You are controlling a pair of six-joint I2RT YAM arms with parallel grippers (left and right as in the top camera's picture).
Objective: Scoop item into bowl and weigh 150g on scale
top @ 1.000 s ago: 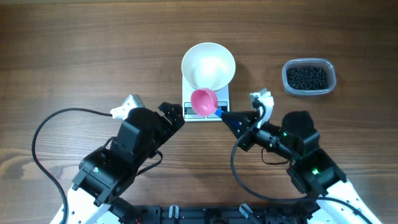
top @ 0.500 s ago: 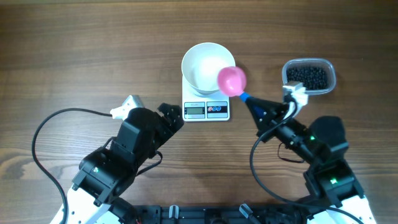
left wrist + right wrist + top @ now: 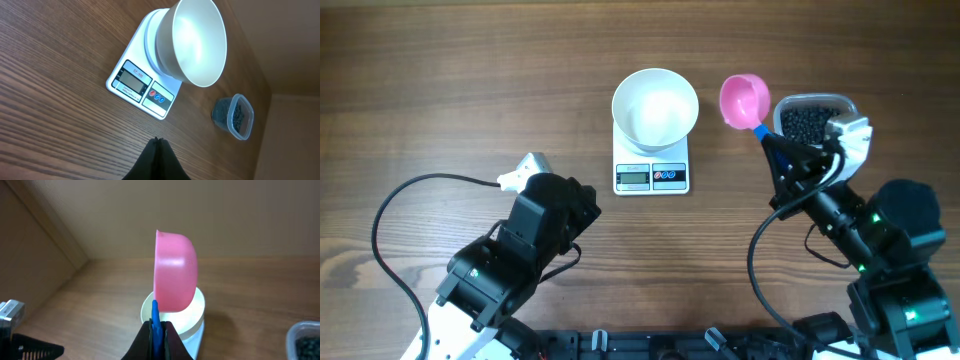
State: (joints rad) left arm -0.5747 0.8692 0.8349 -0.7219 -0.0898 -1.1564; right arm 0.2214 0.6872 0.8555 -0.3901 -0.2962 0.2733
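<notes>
Wood-grain table (image 3: pixel 440 80), bowl (image 3: pixel 655 105) empty so far. It sits on the far half of the scale (image 3: pixel 652 176), mid-table, display facing the near edge. Pellets (image 3: pixel 805 124) are all in the clear tub (image 3: pixel 815 97) at far right, partly under the right arm (image 3: pixel 840 215). Right gripper (image 3: pixel 770 140) is clamped on the blue handle (image 3: pixel 761 128) of the pink scoop (image 3: pixel 744 98). The cup looks empty and hovers between bowl and tub, just beside the tub's left rim. Left gripper (image 3: pixel 156 144) is closed on nothing, parked near-left of the scale.

Risks, my read:
- the thin handle could twist in the jaws when the cup digs in
- the light tub may slide or tip, since nothing braces it
- round pellets roll, so any tilt in transit scatters them
- clipping the bowl rim would shift it on the scale
</notes>
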